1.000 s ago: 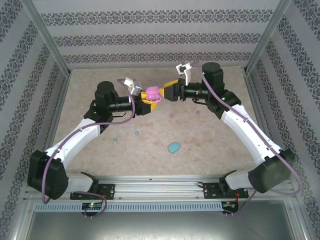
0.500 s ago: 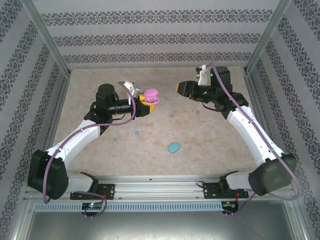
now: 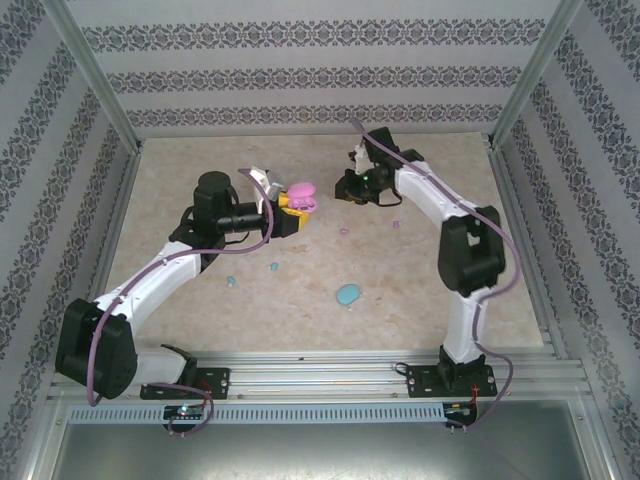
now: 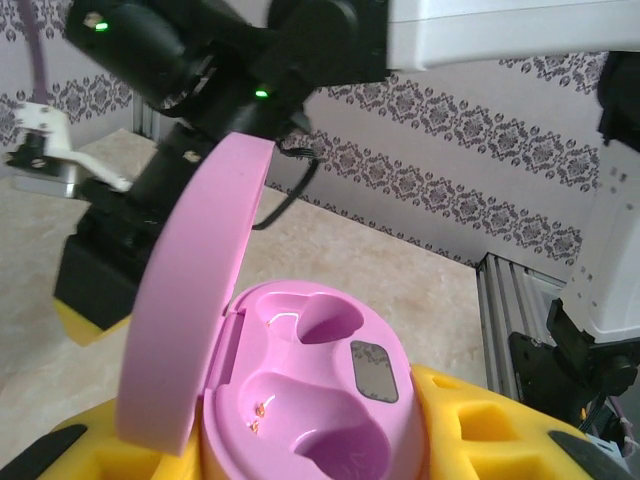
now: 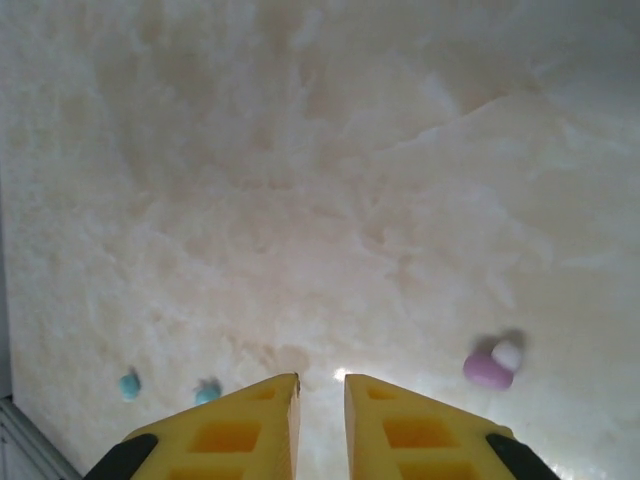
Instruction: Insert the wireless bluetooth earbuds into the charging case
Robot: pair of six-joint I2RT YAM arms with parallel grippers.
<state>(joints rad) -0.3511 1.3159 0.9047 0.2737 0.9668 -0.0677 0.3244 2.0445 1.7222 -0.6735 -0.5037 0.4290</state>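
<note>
Toward the far middle of the worktop point(image 3: 420, 290), the left hand point(image 3: 288, 208) grips the pink charging case point(image 3: 300, 193) between its yellow fingers point(image 4: 455, 425) and holds it up off the surface. The lid point(image 4: 190, 300) is swung up on its hinge. In the left wrist view both moulded wells point(image 4: 325, 325) are bare, so no earbud is seated yet. Just right of the case, the right hand point(image 3: 352, 188) hangs over the worktop with its fingers pointing down. Its wrist view shows the two yellow fingertips point(image 5: 245, 430) drawn almost together, a thin slit between them and nothing caught there. One pink earbud point(image 5: 488, 365) lies on the worktop to the right of those tips, apart from them. From above, two pink earbuds lie loose near the right hand, one point(image 3: 345, 230) nearer the middle and one point(image 3: 395, 224) further right. Two light-blue earbuds point(image 3: 272, 267) sit nearer the arm bases, to the left, and the light-blue case point(image 3: 348, 294) rests near the middle, well apart from both hands. As I judge it, opening and presenting the pink case is done, and every insertion is left. The next step would be for the right hand to spread, come down on a pink earbud, and carry it to a well. These pieces are tiny and rounded, so they could easily slip or roll from the pinch.
</note>
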